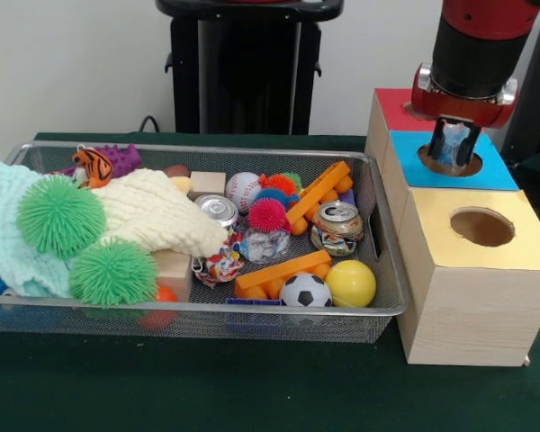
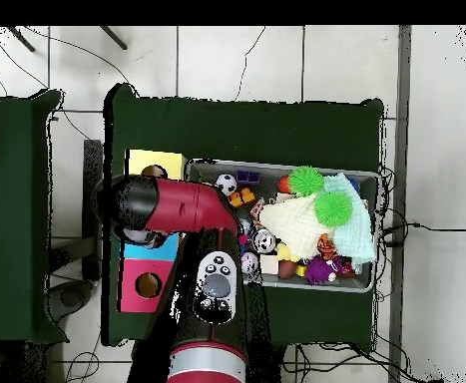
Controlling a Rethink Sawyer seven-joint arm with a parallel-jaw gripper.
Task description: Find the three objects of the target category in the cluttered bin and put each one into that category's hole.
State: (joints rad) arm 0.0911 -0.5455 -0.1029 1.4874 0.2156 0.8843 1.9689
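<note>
My gripper (image 1: 453, 144) hangs straight over the round hole (image 1: 450, 164) in the blue top of the wooden box, shut on a crumpled silvery can (image 1: 454, 142) that reaches down to the hole's rim. In the wire bin (image 1: 389, 270), two more cans show: one silver can (image 1: 218, 210) beside the cream cloth and one dented can (image 1: 337, 223) near the right wall. A crushed shiny piece (image 1: 267, 243) lies between them. In the overhead view the arm (image 2: 177, 204) covers the blue section and hides the gripper.
The box also has a yellow section with an open hole (image 1: 482, 227) and a red section (image 1: 394, 106). The bin holds green spiky balls (image 1: 61, 216), a cream cloth (image 1: 153, 211), a baseball (image 1: 243, 189), a soccer ball (image 1: 305, 290), a yellow ball (image 1: 350, 283) and orange blocks (image 1: 283, 270).
</note>
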